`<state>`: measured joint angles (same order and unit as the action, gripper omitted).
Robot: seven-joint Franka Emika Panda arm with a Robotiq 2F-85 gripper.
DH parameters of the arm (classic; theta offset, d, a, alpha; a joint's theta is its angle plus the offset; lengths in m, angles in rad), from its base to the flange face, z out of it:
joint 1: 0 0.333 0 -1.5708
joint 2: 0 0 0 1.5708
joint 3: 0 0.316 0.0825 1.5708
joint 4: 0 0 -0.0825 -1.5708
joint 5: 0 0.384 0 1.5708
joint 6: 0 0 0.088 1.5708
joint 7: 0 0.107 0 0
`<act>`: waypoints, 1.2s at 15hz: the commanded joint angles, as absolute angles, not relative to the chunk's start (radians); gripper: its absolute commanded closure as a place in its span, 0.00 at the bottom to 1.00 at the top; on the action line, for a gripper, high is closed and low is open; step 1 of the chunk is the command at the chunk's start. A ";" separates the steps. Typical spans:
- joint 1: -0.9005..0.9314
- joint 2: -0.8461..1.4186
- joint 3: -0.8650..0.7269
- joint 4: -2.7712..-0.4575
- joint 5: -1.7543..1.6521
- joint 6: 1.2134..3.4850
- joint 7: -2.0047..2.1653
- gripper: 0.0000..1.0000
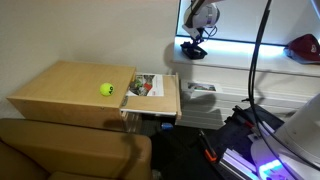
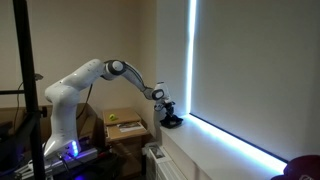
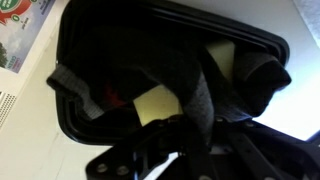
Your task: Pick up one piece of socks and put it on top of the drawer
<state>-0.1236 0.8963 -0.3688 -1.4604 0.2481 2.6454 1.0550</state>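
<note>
Far left of claw and lower down in an exterior view: wooden cabinet, ball on its top. No socks on that top.

Between cabinet and claw: drawer pulled out, papers lying inside.

Claw, in both exterior views: down at the sill, arm stretched out long toward the window. Directly under claw, a dark tray sitting on the sill.

Well apart to the right of claw, on the same ledge: red thing, kind not clear.

Wrist view, left to right:
- Up and left of claw: corner of a magazine, outside the tray.
- Black tray rim, just left of claw.
- Inside the tray, right ahead of claw: socks, dark and grey, bundled together, filling most of the tray.
- Yellow tag among the socks, a small red patch beside it.
- More dark sock to the upper right.

Claw tips close against the socks, black on black. Cannot tell whether apart, together, or clamped on cloth.
</note>
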 commanded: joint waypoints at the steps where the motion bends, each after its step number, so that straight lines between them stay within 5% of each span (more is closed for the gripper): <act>1: -0.199 0.889 -0.307 -1.367 0.270 2.484 1.095 1.00; 10: -0.390 0.609 -0.224 -1.346 0.452 2.203 1.034 0.99; 18: -0.437 0.310 -0.239 -1.470 0.403 1.660 0.770 0.99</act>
